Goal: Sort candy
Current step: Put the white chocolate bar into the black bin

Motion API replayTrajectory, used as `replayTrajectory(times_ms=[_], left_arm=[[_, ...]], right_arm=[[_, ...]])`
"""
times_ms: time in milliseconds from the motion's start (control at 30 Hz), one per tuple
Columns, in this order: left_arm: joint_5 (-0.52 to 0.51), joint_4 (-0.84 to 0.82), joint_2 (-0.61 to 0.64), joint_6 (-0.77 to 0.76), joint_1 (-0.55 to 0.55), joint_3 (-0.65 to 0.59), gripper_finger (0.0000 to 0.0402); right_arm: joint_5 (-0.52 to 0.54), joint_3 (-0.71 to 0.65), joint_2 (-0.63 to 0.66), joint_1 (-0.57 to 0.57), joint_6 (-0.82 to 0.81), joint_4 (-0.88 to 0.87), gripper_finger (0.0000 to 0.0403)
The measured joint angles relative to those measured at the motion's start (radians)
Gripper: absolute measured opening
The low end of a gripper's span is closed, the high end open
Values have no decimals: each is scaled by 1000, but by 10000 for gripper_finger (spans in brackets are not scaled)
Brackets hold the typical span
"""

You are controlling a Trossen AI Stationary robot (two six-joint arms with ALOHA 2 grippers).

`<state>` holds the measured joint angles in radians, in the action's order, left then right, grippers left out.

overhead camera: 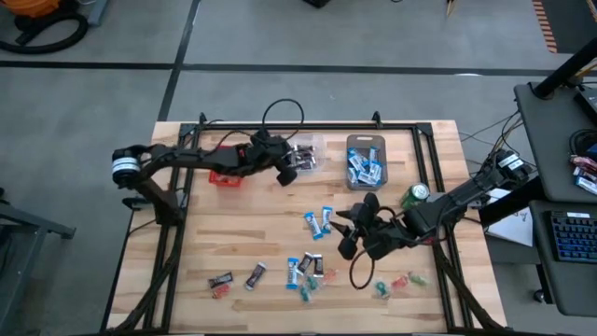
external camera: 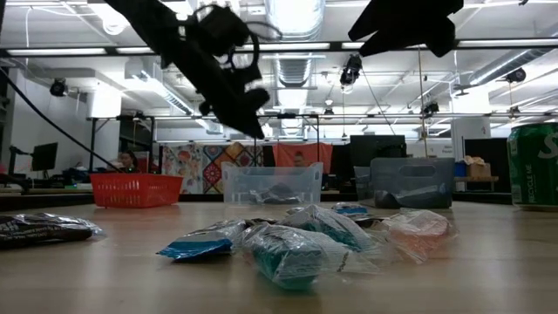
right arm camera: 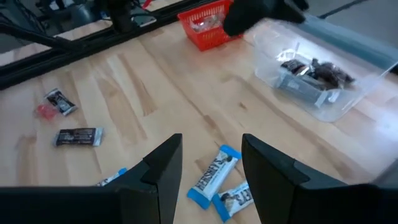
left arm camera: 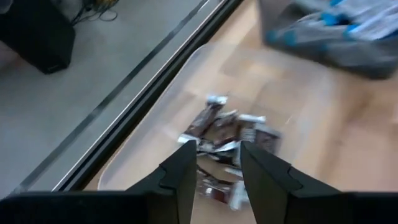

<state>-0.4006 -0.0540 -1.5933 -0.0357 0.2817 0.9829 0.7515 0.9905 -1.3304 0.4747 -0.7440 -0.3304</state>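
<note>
My left gripper hangs open above the clear bin, which holds a heap of dark brown candy. Nothing sits between its fingers. My right gripper stands open above the middle of the table, over two blue-and-white candies that lie flat on the wood. More candy lies loose toward the near edge: blue-and-white pieces, dark pieces and small red and green ones.
A red basket stands left of the clear bin, and a grey bin with blue-and-white candy stands to its right. A green can stands near the right arm. A black frame runs along the table's far edge.
</note>
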Motion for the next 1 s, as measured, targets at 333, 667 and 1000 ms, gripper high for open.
replayTrajectory(times_ms=[333,667,1000], left_arm=[[0,-25,174,28,-262,-48,107],[1,191,332,20,-501,-254,107],[0,429,391,25,-571,-430,107]], right_arm=[[-89,0,-64,-61,-69,25,155],[-215,2,-160,-119,-193,22,155],[-331,2,-235,-148,-283,12,155]])
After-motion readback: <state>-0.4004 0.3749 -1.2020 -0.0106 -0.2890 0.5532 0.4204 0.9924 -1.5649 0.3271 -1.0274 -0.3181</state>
